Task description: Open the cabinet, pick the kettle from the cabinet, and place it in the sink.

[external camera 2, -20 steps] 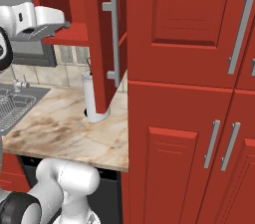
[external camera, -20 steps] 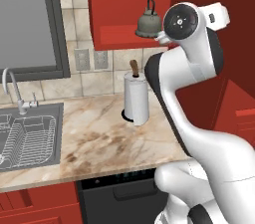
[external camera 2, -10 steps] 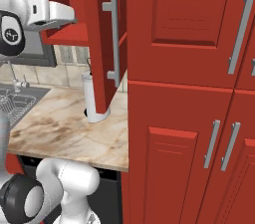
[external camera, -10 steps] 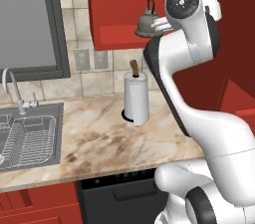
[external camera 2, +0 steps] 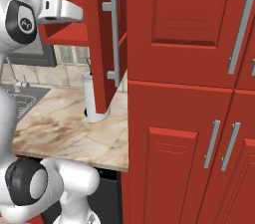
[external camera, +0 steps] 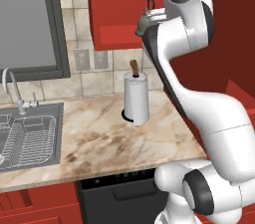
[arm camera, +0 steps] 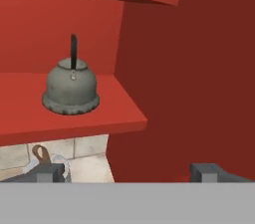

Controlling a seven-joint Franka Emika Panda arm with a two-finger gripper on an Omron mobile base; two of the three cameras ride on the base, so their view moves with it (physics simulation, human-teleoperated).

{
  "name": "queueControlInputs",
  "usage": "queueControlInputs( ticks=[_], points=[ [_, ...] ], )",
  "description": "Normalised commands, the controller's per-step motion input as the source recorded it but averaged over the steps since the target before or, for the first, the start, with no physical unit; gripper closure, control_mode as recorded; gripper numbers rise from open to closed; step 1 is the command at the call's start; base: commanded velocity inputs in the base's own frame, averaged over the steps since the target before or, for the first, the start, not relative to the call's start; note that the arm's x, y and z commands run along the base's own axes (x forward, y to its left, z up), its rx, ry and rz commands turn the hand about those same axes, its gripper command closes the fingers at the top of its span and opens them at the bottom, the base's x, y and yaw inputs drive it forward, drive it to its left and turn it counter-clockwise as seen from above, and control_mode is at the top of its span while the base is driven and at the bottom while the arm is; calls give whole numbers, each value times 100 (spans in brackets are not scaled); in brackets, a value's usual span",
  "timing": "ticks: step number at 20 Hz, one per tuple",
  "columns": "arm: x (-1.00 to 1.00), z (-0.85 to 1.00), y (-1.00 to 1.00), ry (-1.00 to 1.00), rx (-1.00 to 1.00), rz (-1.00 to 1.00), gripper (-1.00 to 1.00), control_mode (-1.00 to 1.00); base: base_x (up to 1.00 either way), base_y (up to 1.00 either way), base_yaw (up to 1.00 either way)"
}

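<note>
The red wall cabinet [external camera: 117,4] stands open, its door [external camera 2: 97,44] swung out edge-on with the long silver handle [external camera 2: 115,39]. The grey-green kettle [arm camera: 71,87] sits upright on the cabinet shelf [arm camera: 122,113], dark handle up. In the left base view the kettle [external camera: 143,21] peeks out from behind my wrist. My gripper [arm camera: 132,173] is open, level with the shelf and short of the kettle, which lies ahead and to the left; nothing is between the fingertips [arm camera: 50,172]. The steel sink [external camera: 35,136] with its wire rack lies at the counter's left.
A white paper-towel roll [external camera: 136,99] stands on the marble counter [external camera: 99,143] below the cabinet. The chrome faucet [external camera: 13,88] rises behind the sink. Tall red cabinets [external camera 2: 189,93] wall off the right side. The open door hangs over the counter's right end.
My arm has lifted, and the hand has risen to shelf height and reached toward the open cabinet. The jaws stay wide. The kettle has not moved.
</note>
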Motion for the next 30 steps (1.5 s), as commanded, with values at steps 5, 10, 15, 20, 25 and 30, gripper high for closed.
queueControlInputs(
  ticks=[5, 10, 15, 20, 25, 30],
  points=[
    [42, 0, 3, 1, 10, 1, -100, -100, 0, 0, 0],
    [43, 0, 0, 0, 4, 6, -100, -100, 0, 0, 0],
    [35, 0, 0, 0, 0, 8, -100, -100, 0, 0, 0],
    [36, -2, 0, 0, 0, 7, -100, -100, 0, 0, 0],
    [39, -7, 0, 1, 0, 3, -100, -100, 0, 0, 0],
    [42, -6, 0, 2, 3, 3, -100, -100, 0, 0, 0]
  ],
)
